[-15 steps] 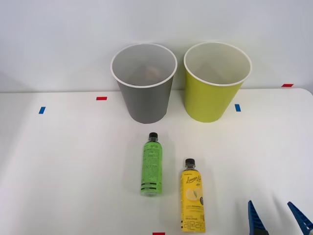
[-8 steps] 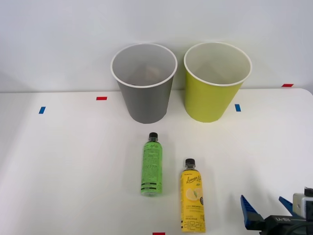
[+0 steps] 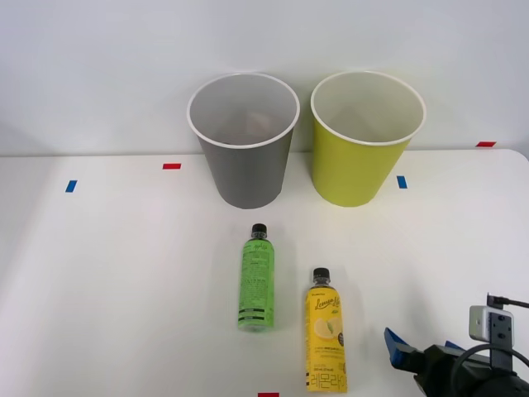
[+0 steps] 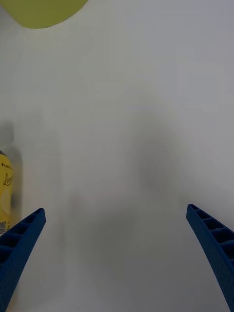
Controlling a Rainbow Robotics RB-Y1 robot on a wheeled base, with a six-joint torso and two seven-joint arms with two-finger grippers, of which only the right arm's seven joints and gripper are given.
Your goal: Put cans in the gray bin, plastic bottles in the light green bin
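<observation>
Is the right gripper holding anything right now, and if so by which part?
Nothing. The right gripper is open and empty above the table, with the yellow bottle lying just beside it, untouched.

White table (image 3: 107, 273) with tape marks (image 3: 171, 166)

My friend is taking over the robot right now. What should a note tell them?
Right gripper: open, empty, low over the white table, just right of the yellow lemon-label bottle.
Slim green bottle lies left of it; both lie flat, black caps toward the bins.
Gray bin and lime-green bin stand upright behind.
Done: nothing binned.
Left: both bottles into the lime-green bin.
</observation>
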